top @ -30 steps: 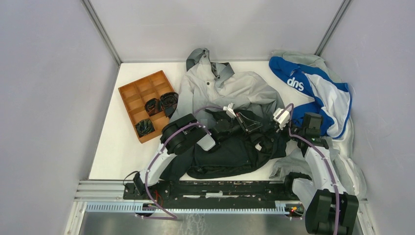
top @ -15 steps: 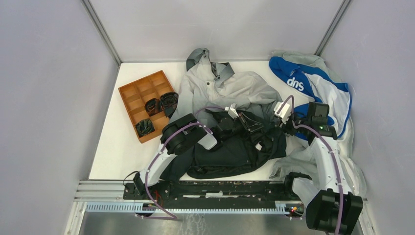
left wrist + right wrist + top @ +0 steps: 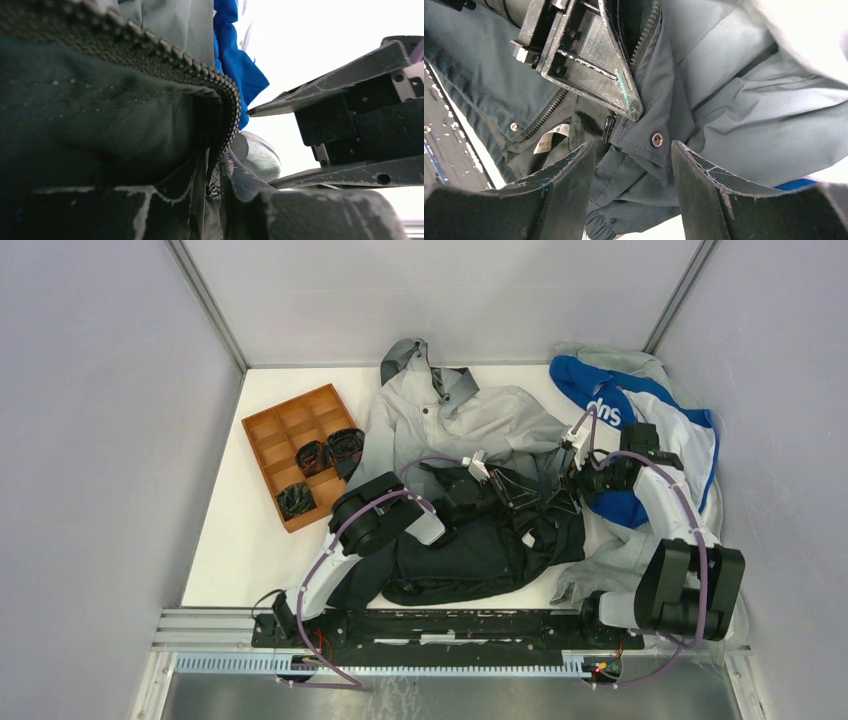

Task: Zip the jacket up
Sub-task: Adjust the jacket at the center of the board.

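My left hand (image 3: pixel 217 187) is pressed together on the zipper edge (image 3: pixel 150 42) of the jacket (image 3: pixel 470 420). The jacket lies spread in the middle of the desk (image 3: pixel 240 540), with its grey hood far and its dark hem near. My right hand (image 3: pixel 633 147) is spread wide just to the right, holding nothing. The little zipper pull (image 3: pixel 609 127) and a snap button (image 3: pixel 656 139) show between its fingers. I think this hand could grab cloth or the snap and miss the tiny pull. My left pinch is thin, so a hard tug could slip the edge out.
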You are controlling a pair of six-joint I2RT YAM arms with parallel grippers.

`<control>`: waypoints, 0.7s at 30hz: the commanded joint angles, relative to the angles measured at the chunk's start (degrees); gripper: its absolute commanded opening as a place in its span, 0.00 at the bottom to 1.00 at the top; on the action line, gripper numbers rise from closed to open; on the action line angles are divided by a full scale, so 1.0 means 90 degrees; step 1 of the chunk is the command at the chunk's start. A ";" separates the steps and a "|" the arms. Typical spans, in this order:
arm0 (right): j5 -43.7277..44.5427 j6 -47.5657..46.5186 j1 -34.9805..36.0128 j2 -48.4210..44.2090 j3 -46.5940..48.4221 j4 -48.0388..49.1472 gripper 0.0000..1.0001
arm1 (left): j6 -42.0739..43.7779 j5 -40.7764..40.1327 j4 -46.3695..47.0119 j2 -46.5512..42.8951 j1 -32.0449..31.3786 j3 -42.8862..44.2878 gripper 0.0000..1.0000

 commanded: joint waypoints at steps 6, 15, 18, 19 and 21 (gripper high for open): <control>0.0332 0.0517 -0.0005 0.0759 0.0374 0.0232 0.63 | -0.0156 0.0172 -0.0008 0.0143 -0.0055 0.0178 0.22; 0.0723 0.0591 0.0017 0.0937 0.0295 0.0533 0.52 | -0.0080 0.0205 -0.0064 0.0152 -0.0061 0.0226 0.22; 0.0834 0.0669 0.0010 0.0920 0.0221 0.0670 0.47 | -0.0056 0.0230 -0.0107 0.0160 -0.0059 0.0256 0.22; 0.0858 0.0683 0.0010 0.0921 0.0200 0.0714 0.45 | -0.0048 0.0235 -0.0128 0.0160 -0.0055 0.0261 0.22; 0.0858 0.0684 0.0010 0.0917 0.0170 0.0721 0.44 | -0.0050 0.0245 -0.0138 0.0152 -0.0056 0.0261 0.22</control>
